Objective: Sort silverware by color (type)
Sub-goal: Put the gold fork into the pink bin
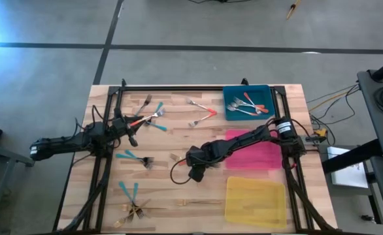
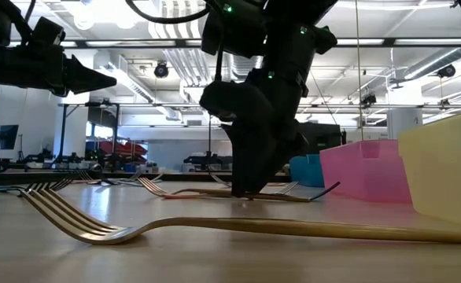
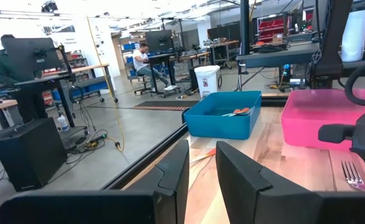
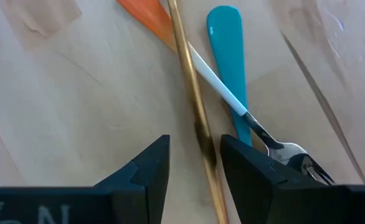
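Two dark fingers of the right claw [image 4: 195, 149] are standing apart on either side of the slim shaft of an all-gold fork [image 4: 194, 106], not yet pinching it, so this claw is open. The claw is pressing down near the middle of the pale wooden desk [image 1: 165, 140], and in the low view its tip is meeting the desk top. Just beyond the fingers, the gold shaft is crossing a silver fork with an orange handle [image 4: 148, 18], and a teal-handled fork [image 4: 223, 37] is lying right beside them, its handle running nearly alongside the gold one.

The left claw [image 1: 131, 125] is hovering over the left part of the desk, raised above the surface in the low view. An orange handle is showing at its tip, beside a small cluster of forks [image 1: 156, 115], but I cannot tell whether this claw is gripping anything.

Farther out, two teal forks [image 1: 133, 156] are lying left of the right claw, and more teal and gold forks [image 1: 134, 203] are crossing each other near the desk's front left corner. One long gold fork [image 1: 198, 203] is lying by itself in front, close to the low camera. Two red-handled forks [image 1: 203, 115] are lying near the back. On the right side, a blue rectangular tray [image 1: 229, 94] is holding several red-handled forks, a pink tray [image 1: 263, 153] is sitting in front of it, and a yellow tray [image 1: 255, 199] is sitting nearest the front.
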`<state>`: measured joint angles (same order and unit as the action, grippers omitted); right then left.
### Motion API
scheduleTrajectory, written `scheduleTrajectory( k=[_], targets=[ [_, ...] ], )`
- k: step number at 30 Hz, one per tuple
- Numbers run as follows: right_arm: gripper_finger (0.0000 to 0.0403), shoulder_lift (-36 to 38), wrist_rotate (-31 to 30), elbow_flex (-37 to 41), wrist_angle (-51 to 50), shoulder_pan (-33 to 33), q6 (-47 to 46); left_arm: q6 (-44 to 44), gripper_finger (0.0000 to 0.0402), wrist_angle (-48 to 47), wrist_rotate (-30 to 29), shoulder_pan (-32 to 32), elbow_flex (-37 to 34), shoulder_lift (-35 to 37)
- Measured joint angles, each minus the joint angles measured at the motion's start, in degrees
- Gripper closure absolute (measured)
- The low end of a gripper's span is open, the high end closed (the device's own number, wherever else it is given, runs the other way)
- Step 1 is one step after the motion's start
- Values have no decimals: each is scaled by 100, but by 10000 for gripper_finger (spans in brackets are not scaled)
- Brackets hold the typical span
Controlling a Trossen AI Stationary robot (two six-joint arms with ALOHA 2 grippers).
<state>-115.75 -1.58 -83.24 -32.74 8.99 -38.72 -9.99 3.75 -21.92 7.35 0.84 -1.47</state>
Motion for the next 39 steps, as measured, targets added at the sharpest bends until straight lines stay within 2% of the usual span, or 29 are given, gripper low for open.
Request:
scheduleTrajectory(
  k=[5,12,24,29,33,39],
  targets=[
    [287,-6,-10,0,-28,0,0,-1,337,0,1,1,0,0],
    [381,-10,-42,7,-80,-6,54,0,337,0,-2,1,0,0],
    [388,56,95,-215,-349,-2,137,0,337,0,0,0,0,0],
    [389,497,47,-487,-804,5,262,0,337,-1,-2,0,0,1],
    [389,987,-195,-538,-1567,-2,249,-1,337,-2,-1,-1,0,0],
    [390,2055,-697,-462,-3561,210,-223,0,337,-2,0,0,0,1]
  ],
)
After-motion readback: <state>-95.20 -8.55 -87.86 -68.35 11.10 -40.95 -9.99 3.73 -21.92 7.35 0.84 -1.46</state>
